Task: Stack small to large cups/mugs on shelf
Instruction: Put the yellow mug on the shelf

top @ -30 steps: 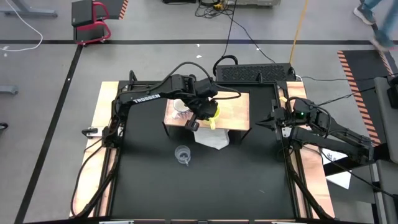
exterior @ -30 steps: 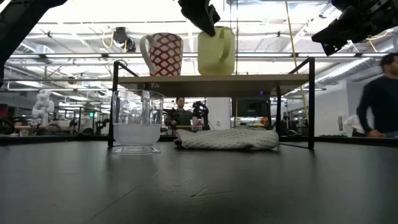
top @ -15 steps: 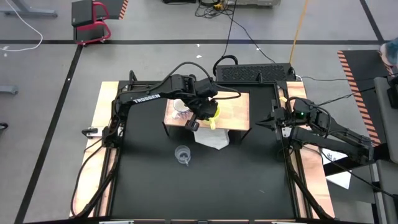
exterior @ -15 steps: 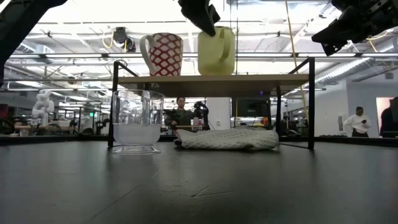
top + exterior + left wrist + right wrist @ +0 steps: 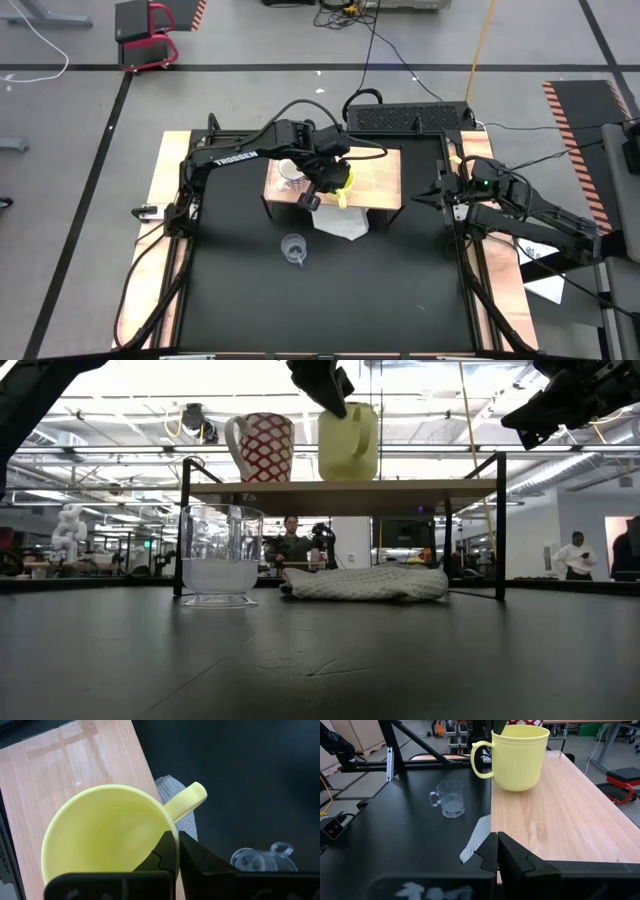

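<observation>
The left gripper [image 5: 176, 851] hangs over the shelf [image 5: 375, 180], its fingers pinched together on the near rim of the yellow mug [image 5: 110, 832], one finger inside the wall and one outside, so the mug is held by its lip; the mug stands upright on the shelf top just right of the white mug [image 5: 261, 445], which carries a red lattice pattern, and the two are close but look apart in the low view; the glass cup [image 5: 293, 248] sits down on the black table [image 5: 330, 300], nearer than the shelf and toward its left end, with the white cloth [image 5: 340, 222] lying under and just in front of the shelf; the right gripper [image 5: 496, 851] waits at the right side of the table, fingers closed on nothing

Judging by their look, both mugs are stiff glazed ceramic, fairly heavy for their size and slick, so a rim pinch like the present one should hold only if it stays square to the wall; the handle is the other fair hold; the glass cup seems light, thin-walled and the most breakable, best taken by its rim or small handle with a gentle squeeze; being the smallest, it probably goes into a mug last
</observation>
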Motion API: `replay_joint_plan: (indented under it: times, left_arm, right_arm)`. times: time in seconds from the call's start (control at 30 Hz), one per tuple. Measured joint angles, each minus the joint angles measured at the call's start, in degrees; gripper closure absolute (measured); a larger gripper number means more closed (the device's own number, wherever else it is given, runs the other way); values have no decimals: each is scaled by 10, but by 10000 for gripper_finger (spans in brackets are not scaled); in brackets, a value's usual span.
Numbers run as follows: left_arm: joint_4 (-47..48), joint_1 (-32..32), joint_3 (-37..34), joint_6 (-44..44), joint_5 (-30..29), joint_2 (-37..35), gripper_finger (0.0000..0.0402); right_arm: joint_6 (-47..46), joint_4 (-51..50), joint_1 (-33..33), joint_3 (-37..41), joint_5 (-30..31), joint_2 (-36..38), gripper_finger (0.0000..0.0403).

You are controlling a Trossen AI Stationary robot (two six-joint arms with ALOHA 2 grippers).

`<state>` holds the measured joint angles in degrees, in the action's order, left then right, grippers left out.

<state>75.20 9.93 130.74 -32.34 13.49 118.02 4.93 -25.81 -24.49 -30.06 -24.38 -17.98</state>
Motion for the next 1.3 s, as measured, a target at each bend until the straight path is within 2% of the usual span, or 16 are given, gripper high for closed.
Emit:
replay_joint_plan:
  times: [1.3]
  left_arm:
    - [-10,0,0,20,15,-1,398]
  right_arm:
    - [0,-1,0,0,0,0,403]
